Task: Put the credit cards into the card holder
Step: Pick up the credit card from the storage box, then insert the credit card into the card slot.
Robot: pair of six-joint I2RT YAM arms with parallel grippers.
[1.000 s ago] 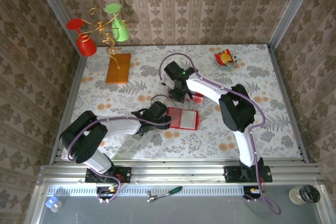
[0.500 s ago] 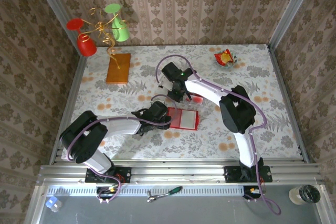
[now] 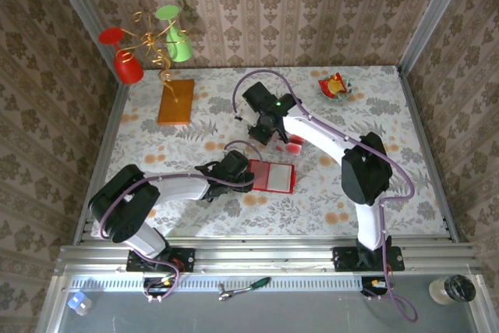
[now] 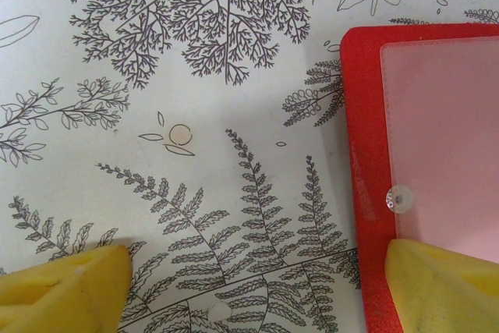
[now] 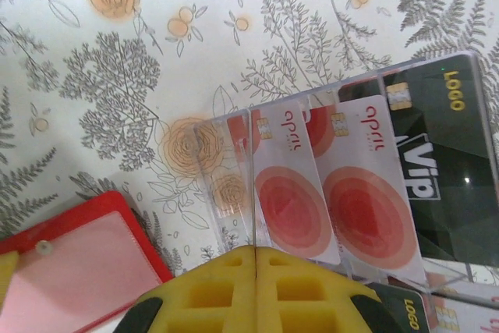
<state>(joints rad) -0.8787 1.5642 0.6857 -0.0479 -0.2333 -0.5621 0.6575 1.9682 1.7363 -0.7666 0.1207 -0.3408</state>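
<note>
— Credit cards (image 5: 335, 193): where do they lie?
— Fanned on the table (image 3: 156, 138), just beyond the right gripper (image 5: 256, 271). In its wrist view they sit at about one o'clock from the tips, with their long sides running roughly twelve to six. Its jaws are pressed together; I can't tell whether they pinch a card edge.
— And the card holder (image 3: 271, 176)?
— Lying open, at six o'clock from that gripper when seen from above. The left gripper (image 4: 253, 286) is spread wide at the holder's nine o'clock edge, one jaw over the red border.
— Who carries, then?
— The right arm, I'd judge. It's nearer the cards, and the trip toward six is short.
</note>
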